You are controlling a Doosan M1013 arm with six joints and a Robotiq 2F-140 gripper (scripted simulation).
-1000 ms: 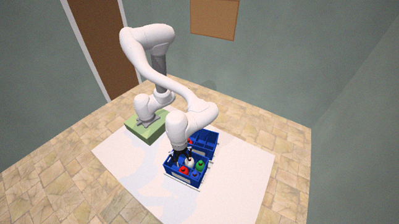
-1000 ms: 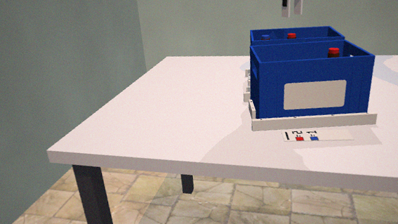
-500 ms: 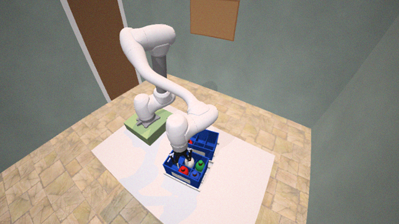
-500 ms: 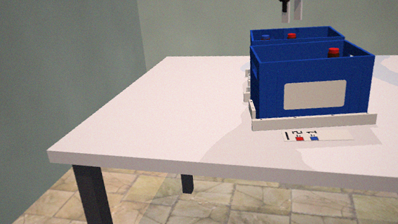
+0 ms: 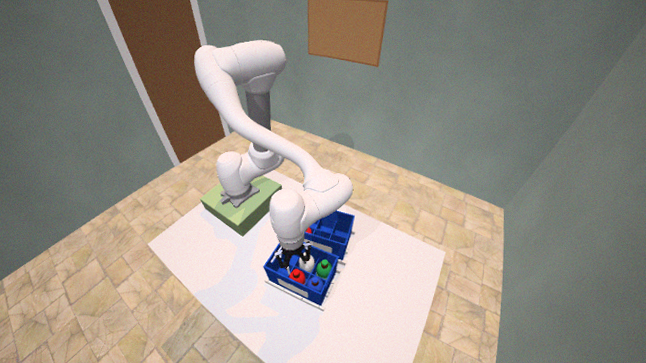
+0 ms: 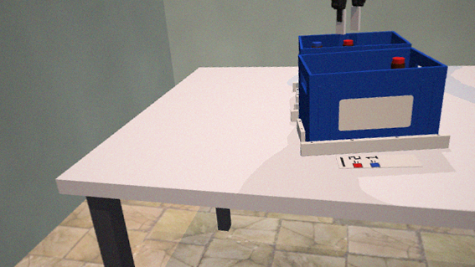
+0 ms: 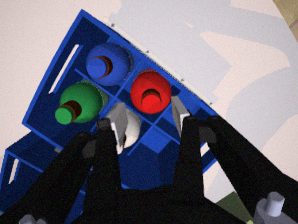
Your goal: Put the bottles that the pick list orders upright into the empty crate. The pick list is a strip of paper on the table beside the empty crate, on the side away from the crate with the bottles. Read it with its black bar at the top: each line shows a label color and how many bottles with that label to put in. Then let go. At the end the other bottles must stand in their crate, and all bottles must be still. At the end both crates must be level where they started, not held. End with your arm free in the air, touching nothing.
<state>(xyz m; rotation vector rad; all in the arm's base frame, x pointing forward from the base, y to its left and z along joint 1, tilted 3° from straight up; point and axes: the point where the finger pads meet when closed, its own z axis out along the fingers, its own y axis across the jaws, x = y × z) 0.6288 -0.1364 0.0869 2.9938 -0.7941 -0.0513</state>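
Note:
My gripper [image 6: 349,24] hangs above the bottle crate [image 5: 300,277], partly open with nothing between the fingers. In the wrist view the red-capped bottle [image 7: 150,92] stands just beyond the fingertips. A blue-capped bottle [image 7: 108,64], a green one [image 7: 79,103] and a white one [image 7: 127,137] stand in neighbouring cells. The other crate [image 6: 371,97] holds one red-capped bottle [image 6: 397,61] upright. The pick list [image 6: 378,161] lies in front of it, showing a red mark and a blue mark; the numerals look like 2 and 1.
Both crates sit side by side in white holders [image 6: 375,144] on the white table. The arm's green base block [image 5: 240,202] stands at the table's far side. The table edge [image 6: 250,198] runs close to the pick list.

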